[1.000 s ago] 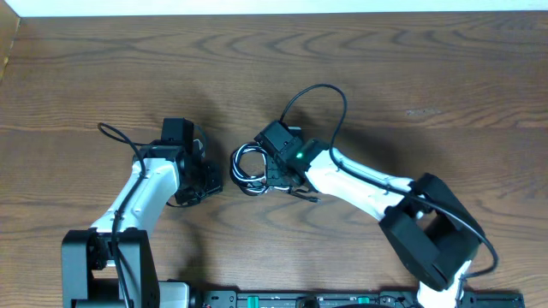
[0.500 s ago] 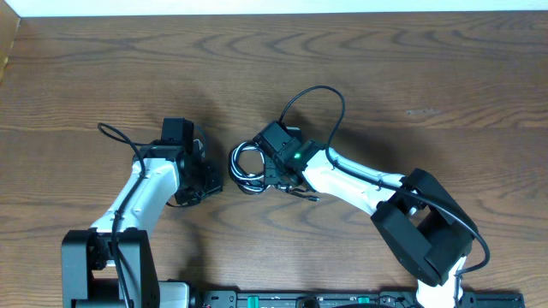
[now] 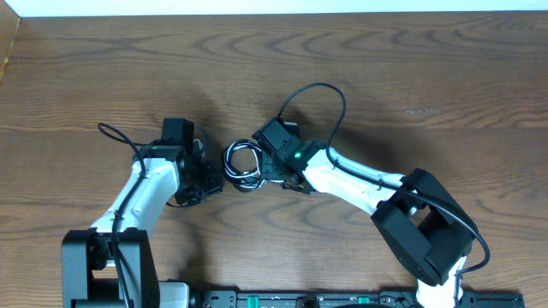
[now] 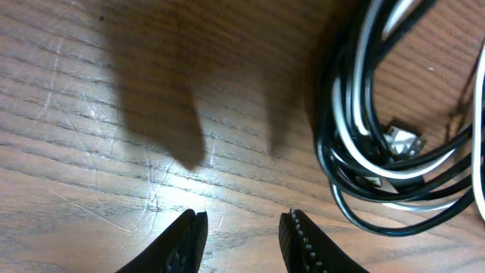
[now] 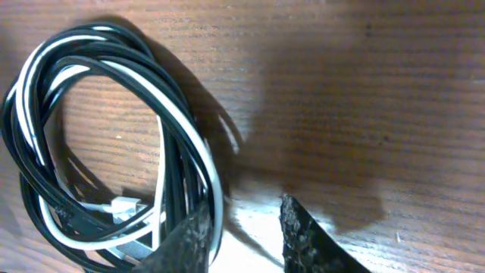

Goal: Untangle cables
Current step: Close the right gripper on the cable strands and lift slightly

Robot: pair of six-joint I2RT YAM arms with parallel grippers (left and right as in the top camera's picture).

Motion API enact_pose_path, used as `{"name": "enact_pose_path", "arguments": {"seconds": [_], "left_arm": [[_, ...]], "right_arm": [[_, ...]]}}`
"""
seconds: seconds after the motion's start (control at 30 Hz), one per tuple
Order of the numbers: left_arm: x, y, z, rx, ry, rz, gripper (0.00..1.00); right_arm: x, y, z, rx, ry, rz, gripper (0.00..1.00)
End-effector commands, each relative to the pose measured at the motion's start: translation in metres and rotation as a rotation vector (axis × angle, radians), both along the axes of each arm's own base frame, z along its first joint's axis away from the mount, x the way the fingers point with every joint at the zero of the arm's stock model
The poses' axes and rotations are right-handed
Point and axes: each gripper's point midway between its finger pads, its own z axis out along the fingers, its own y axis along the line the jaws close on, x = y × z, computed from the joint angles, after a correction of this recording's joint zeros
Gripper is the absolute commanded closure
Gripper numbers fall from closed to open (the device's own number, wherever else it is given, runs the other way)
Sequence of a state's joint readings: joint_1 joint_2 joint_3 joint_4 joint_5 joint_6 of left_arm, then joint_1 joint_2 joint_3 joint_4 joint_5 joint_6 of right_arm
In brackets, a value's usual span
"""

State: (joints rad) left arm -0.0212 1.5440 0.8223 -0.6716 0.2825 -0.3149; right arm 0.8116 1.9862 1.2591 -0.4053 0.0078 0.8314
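The cables (image 3: 242, 164), black and white cords wound into one small coil, lie on the wooden table between my two grippers. In the left wrist view the coil (image 4: 379, 152) sits up and to the right, apart from my left gripper (image 4: 242, 231), which is open over bare wood. In the right wrist view the coil (image 5: 114, 152) fills the left side, a white plug (image 5: 125, 206) inside it. My right gripper (image 5: 244, 227) is open, its left finger (image 5: 193, 239) against the coil's right edge, with wood showing between the fingers. From overhead, the left gripper (image 3: 206, 181) and the right gripper (image 3: 272, 175) flank the coil.
A thick black arm wire (image 3: 321, 103) arches up behind the right wrist. Another arm wire (image 3: 116, 135) loops left of the left arm. The table's back edge (image 3: 274, 12) runs along the top, and the arm bases (image 3: 282, 299) stand at the front.
My right gripper has moved a little to the left, and the coil has shifted left with it, towards the left gripper. The left arm has not moved.
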Motion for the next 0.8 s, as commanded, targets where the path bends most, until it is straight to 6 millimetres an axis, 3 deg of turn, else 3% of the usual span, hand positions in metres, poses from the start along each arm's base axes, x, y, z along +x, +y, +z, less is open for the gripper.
{"name": "enact_pose_path", "arguments": {"seconds": [0.0,0.37,0.5,0.63,0.77], "left_arm": [[-0.005,0.003,-0.005,0.007,0.020,0.010,0.63],[-0.005,0.003,-0.005,0.007,0.019,0.010,0.63],[-0.005,0.003,-0.005,0.007,0.019,0.010,0.63],[-0.005,0.003,-0.005,0.007,0.019,0.010,0.63],[-0.005,0.003,-0.005,0.007,0.019,0.010,0.63]], "right_arm": [[0.002,0.006,-0.001,0.012,-0.020,0.003,0.69],[0.005,0.015,0.003,0.044,-0.050,0.011,0.70],[0.004,0.020,0.005,0.054,-0.058,0.022,0.60],[-0.001,0.025,0.005,0.052,-0.062,0.036,0.71],[-0.003,0.025,0.004,0.047,-0.061,0.039,0.73]]}}
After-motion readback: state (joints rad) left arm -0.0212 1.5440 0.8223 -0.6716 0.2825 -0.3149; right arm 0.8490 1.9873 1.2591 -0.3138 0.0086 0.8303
